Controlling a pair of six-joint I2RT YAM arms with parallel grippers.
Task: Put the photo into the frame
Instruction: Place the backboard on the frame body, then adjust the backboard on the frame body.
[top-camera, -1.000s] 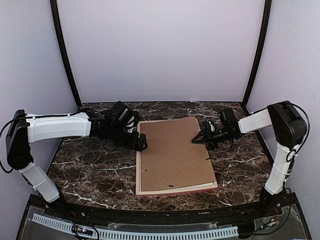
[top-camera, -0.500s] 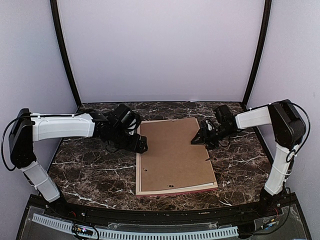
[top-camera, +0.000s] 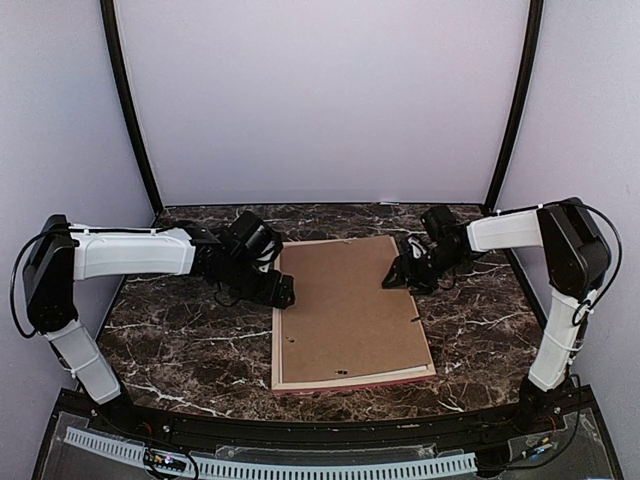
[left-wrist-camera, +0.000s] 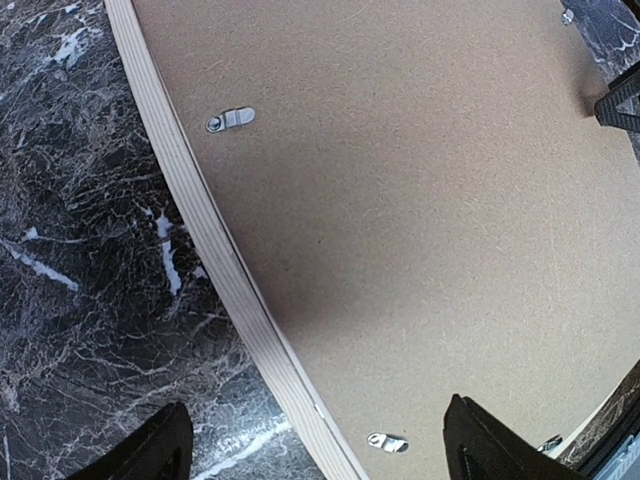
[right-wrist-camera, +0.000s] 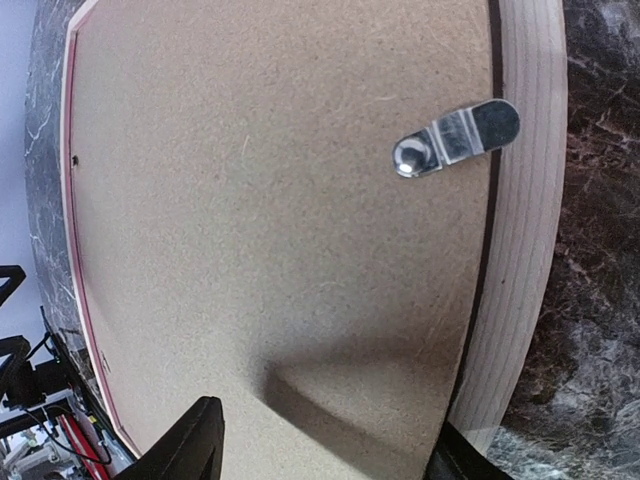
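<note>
Compared with a second earlier, the right tool (top-camera: 398, 277) has drawn a little toward the far side along the frame's right edge and its wrist has risen; the left tool (top-camera: 283, 290) has shifted only slightly, and the frame (top-camera: 340, 383) lies where it did.

The frame rests face down in the middle of the counter (top-camera: 180, 340). Its long axis runs from the near edge toward the far wall, and a thin pink line shows along its near edge. The pale wood rim (left-wrist-camera: 215, 250) (right-wrist-camera: 525, 250) surrounds a brown backing board (top-camera: 345, 305) that lies slightly askew, with a gap at the near right corner. Small metal turn clips (right-wrist-camera: 455, 135) (left-wrist-camera: 230, 119) sit on the board beside the rim.

The left tool (left-wrist-camera: 320, 455) stands wide open astride the frame's left rim, one finger over the counter and one over the board, holding nothing. The right tool (right-wrist-camera: 320, 450) is partly open at the right rim near the far corner, one finger over the board and the other by the rim, gripping nothing. Whether either tool touches the surface cannot be told.
</note>
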